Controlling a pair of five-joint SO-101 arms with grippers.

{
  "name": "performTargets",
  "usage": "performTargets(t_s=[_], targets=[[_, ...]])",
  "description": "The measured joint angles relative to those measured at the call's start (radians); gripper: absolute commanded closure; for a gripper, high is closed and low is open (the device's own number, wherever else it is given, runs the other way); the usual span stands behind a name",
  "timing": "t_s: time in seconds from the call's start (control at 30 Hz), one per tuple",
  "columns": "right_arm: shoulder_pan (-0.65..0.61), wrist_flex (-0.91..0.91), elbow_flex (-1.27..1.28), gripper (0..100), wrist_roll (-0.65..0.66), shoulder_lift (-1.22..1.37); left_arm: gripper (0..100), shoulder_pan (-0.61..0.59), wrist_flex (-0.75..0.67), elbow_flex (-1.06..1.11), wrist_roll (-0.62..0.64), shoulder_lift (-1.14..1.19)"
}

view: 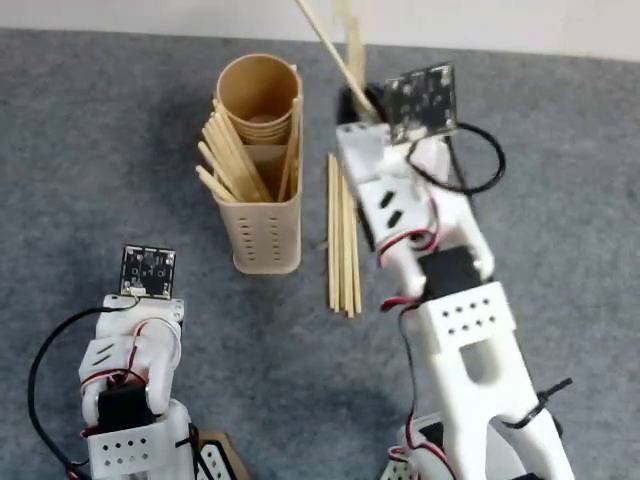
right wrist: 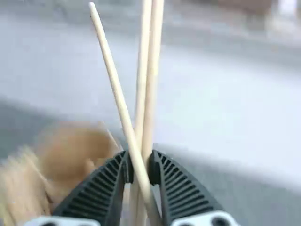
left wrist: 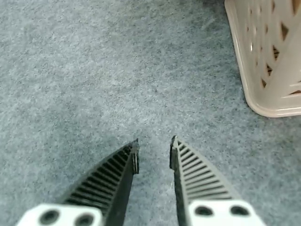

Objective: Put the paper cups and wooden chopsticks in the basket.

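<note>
A beige perforated basket (view: 262, 232) lies on the grey carpet, holding stacked paper cups (view: 258, 98) and several wooden chopsticks (view: 228, 160). More chopsticks (view: 342, 235) lie loose on the carpet just right of it. My right gripper (right wrist: 139, 168) is shut on a few chopsticks (right wrist: 146, 70) that stick up past the basket's top right; the same held chopsticks (view: 335, 45) show in the high view. My left gripper (left wrist: 154, 149) hangs open over bare carpet, lower left of the basket (left wrist: 270, 56), with nothing between its fingers.
The grey carpet (view: 110, 150) stretches free to the left and right of the basket. A pale wall or floor strip (view: 520, 25) borders the far edge. The right arm's body (view: 450, 290) stands beside the loose chopsticks.
</note>
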Motion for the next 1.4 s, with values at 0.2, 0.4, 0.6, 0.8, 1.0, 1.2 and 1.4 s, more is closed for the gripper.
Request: performTargets(t_s=[0.2, 0.4, 0.6, 0.8, 1.0, 1.2, 1.4], targets=[[-0.173, -0.305, 0.003, 99.3, -0.17, -0.002, 87, 0.0, 0.0, 0.0, 0.0, 0.0], [-0.244, -0.509, 0.11, 99.3, -0.221, 0.061, 87, 0.0, 0.0, 0.003, 0.0, 0.0], [-0.255, -0.876, 0.345, 99.3, -0.183, 0.216, 87, 0.0, 0.0, 0.003, 0.0, 0.0], [-0.255, -1.138, 0.539, 98.9, -0.055, 0.31, 87, 0.0, 0.0, 0.003, 0.0, 0.0], [-0.252, -1.191, 0.592, 78.6, 0.005, 0.315, 87, 0.0, 0.0, 0.003, 0.0, 0.0], [-0.199, -1.194, 0.592, 77.4, 0.012, 0.282, 87, 0.0, 0.0, 0.003, 0.0, 0.0], [-0.101, -1.155, 0.592, 81.4, 0.014, 0.152, 87, 0.0, 0.0, 0.003, 0.0, 0.0]])
